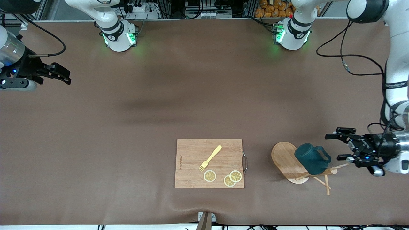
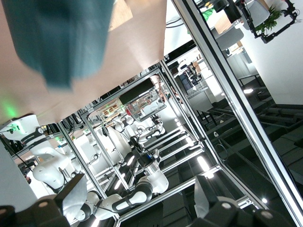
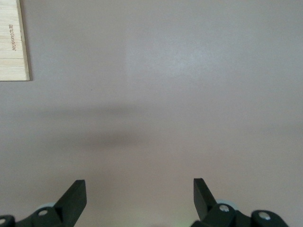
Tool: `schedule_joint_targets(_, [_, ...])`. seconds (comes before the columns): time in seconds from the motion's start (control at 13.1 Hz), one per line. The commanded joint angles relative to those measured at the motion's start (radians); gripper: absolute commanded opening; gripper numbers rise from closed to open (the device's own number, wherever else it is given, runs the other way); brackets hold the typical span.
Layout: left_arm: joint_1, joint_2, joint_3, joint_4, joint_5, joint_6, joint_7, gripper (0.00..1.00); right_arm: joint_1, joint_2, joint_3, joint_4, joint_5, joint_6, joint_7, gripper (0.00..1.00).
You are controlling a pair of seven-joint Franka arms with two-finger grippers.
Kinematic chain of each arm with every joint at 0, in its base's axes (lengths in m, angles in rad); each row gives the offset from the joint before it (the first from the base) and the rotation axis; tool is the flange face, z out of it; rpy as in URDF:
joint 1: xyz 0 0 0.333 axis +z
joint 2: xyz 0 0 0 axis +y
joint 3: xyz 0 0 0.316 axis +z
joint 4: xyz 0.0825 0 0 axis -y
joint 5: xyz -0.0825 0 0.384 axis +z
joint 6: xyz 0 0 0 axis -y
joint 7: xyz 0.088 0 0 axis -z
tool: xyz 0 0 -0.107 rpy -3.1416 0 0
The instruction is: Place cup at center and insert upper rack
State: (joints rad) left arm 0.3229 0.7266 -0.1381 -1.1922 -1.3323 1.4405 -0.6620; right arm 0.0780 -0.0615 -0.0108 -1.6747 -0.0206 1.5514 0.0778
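The dark teal cup (image 1: 311, 158) rests on the upper rack, a light wooden stand (image 1: 285, 158) that stands upright. The rack's post points up and its thin pegs (image 1: 324, 179) point outward. My left gripper (image 1: 334, 147) is open just beside the cup's handle, holding nothing. In the left wrist view the cup (image 2: 61, 38) is a blurred teal shape ahead of the spread left gripper (image 2: 139, 194). My right gripper (image 1: 65, 75) waits open at the right arm's end of the table, and the right wrist view shows this gripper (image 3: 139, 194) over bare mat.
A rectangular wooden cutting board (image 1: 191, 153) lies near the table's front edge, beside the rack toward the right arm's end. It carries a yellow fork (image 1: 211, 157) and three lemon slices (image 1: 210, 175). One corner of the board (image 3: 14, 42) shows in the right wrist view.
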Motion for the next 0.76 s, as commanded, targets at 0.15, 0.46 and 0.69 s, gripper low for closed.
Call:
schedule_joint_targets(0.15, [-0.008, -0.182, 0.009, -0.03, 0.094, 0.006, -0.102, 1.0, 0.008, -0.023, -0.003, -0.019, -0.016, -0.002, 0.019, 1.0])
schedule_joint_targets(0.46, [-0.089, -0.294, 0.005, -0.03, 0.35, 0.006, -0.097, 1.0, 0.008, -0.023, -0.003, -0.019, -0.015, -0.002, 0.019, 1.0])
schedule_joint_targets(0.69, [-0.171, -0.369, -0.009, -0.032, 0.629, 0.006, -0.012, 1.0, 0.006, -0.023, -0.003, -0.019, -0.015, -0.002, 0.019, 1.0])
